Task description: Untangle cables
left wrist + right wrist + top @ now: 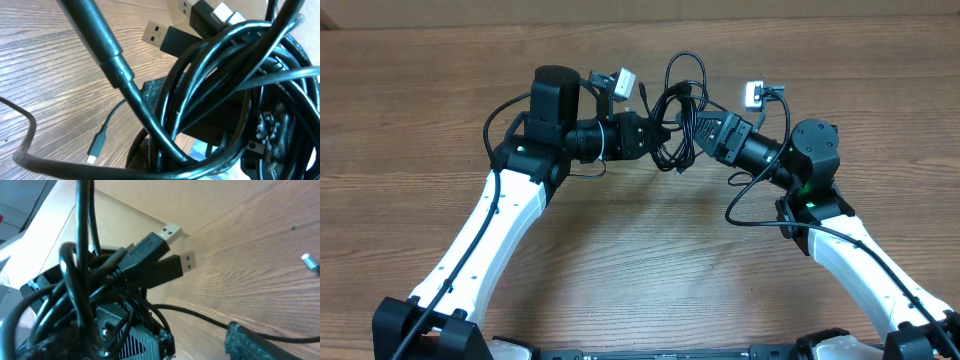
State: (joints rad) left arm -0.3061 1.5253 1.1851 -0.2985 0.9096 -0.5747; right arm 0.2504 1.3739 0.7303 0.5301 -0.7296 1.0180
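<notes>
The cables point(672, 120) form one black knotted bundle held above the wooden table between my two grippers, with a loop point(686, 68) rising toward the back. My left gripper point(658, 136) is shut on the bundle from the left. My right gripper point(691, 130) meets it from the right with its jaws open. In the left wrist view the cables point(215, 90) fill the frame, two USB plugs point(157, 35) stick out, and a small plug point(97, 145) hangs above the table. In the right wrist view the tangle point(85, 290) covers the left side. One dark finger point(250, 340) stands apart at the right, with a strand crossing the gap.
A cardboard wall point(620, 12) runs along the back of the table. My arms' own thicker cords loop out at the left point(495, 120) and the right point(745, 205). A silver plug tip point(310, 262) hangs above the wood to the right.
</notes>
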